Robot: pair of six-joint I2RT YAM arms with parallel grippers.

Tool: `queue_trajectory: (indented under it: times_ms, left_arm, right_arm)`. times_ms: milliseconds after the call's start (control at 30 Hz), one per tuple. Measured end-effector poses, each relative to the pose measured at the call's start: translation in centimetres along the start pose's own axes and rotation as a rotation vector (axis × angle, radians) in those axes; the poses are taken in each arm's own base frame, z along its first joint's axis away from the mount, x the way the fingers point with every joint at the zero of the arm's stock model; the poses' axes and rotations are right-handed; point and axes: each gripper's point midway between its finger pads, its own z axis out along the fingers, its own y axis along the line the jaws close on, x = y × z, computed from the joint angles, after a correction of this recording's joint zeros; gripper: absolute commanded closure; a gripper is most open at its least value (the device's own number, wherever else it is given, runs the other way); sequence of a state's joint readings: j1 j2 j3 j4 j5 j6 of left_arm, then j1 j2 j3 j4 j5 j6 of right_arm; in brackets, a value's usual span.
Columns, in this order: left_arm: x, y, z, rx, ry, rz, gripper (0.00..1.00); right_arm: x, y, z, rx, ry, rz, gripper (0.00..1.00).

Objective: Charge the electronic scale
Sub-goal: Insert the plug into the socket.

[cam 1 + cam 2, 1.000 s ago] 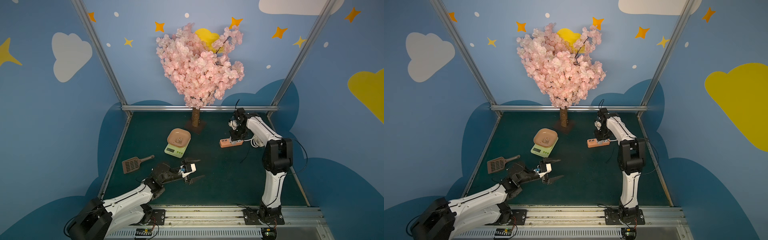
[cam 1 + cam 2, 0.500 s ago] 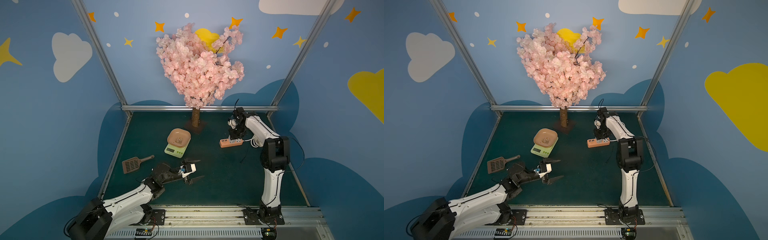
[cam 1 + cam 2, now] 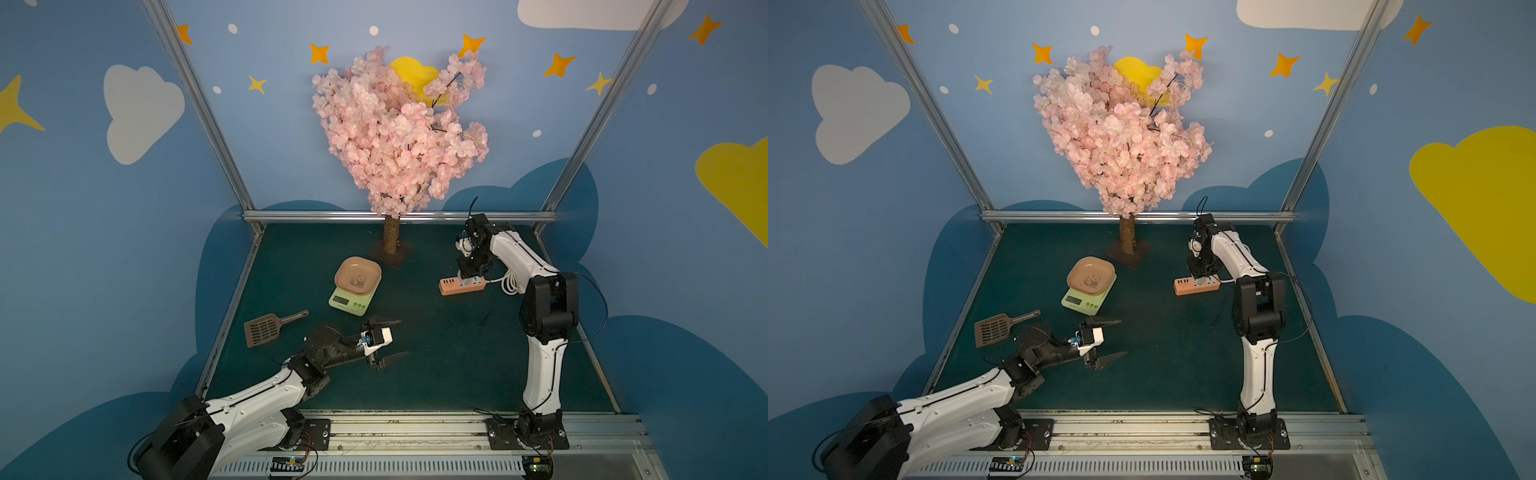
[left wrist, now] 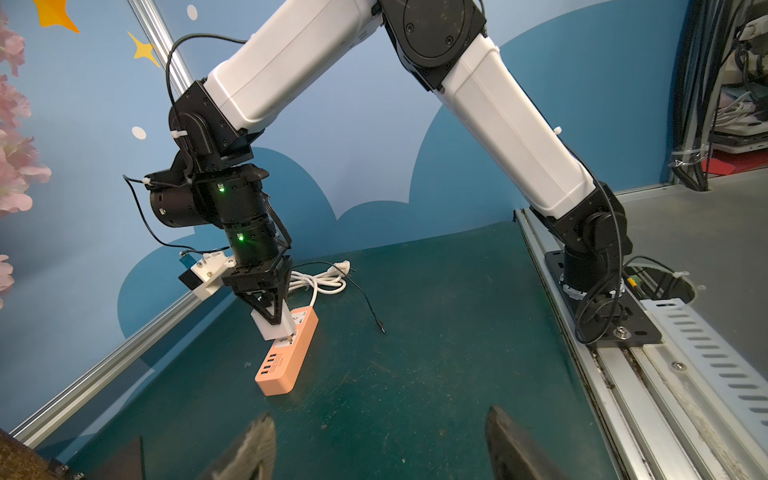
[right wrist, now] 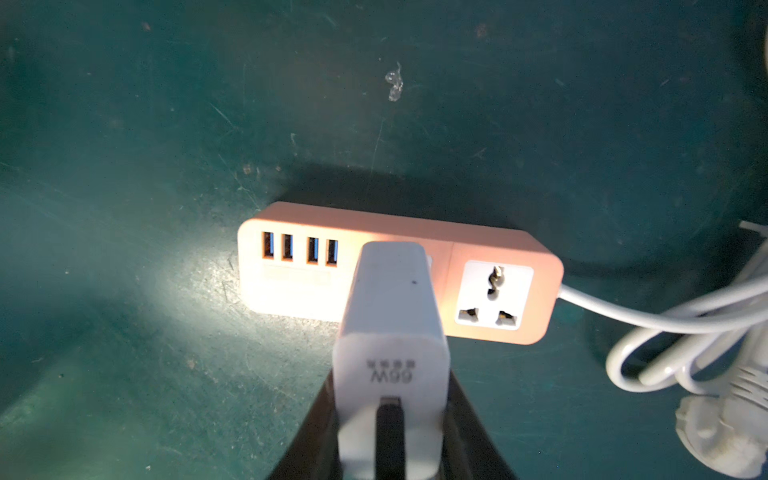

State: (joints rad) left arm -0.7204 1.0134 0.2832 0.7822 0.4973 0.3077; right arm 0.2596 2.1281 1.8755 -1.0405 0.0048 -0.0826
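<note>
- The right gripper point(image 4: 272, 318) is clamped on the white charger point(image 5: 390, 299), jaws partway closed round its body. The charger sits over the middle socket of the power strip point(image 5: 457, 237). I can't tell if the prongs are in.
- The left gripper point(image 3: 402, 337) is wide open and empty, hovering over the mat point(image 3: 436, 374) just in front of the electronic scale point(image 3: 348, 302).
- The scale is mid-mat in front of the tree point(image 3: 390, 241), between the scoop point(image 3: 266, 332) and the strip, and well apart from the strip. I see nothing plugged into it.
- Risk: the charger looks tilted in the left wrist view. If I push down like that, the prongs could miss or jam.
- Risk: nothing braces the strip. It looks light, so an off-axis push could slide or tip it.
- Risk: if I let go before it's seated, the charger topples off.
- Risk: the black cable point(image 4: 365, 297) trails loose, its free end on the mat near the right arm. A snag would yank the charger out.
- Risk: reach. If the cable is short, pulling it towards the scale drags the strip or the scale.
- Risk: the pink tray point(image 3: 357, 276) seems to just rest on the scale, so a clumsy left approach could knock it off.
- Risk: the white cord point(image 5: 665, 324) is coiled beside the strip and its plug seems to lie on the mat. If so, there's no power.
- I can't see the scale's port from here.
</note>
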Motion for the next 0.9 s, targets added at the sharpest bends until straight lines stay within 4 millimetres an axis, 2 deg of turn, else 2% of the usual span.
queue_trajectory:
  times_ms: [433, 900]
  left_arm:
    - [0.42, -0.09, 0.08, 0.005, 0.013, -0.009, 0.21]
    - [0.63, -0.11, 0.14, 0.006, 0.019, -0.013, 0.21]
  right_arm:
    - [0.15, 0.52, 0.2, -0.054, 0.001, 0.015, 0.98]
    - [0.28, 0.73, 0.96, -0.018, 0.023, 0.008, 0.98]
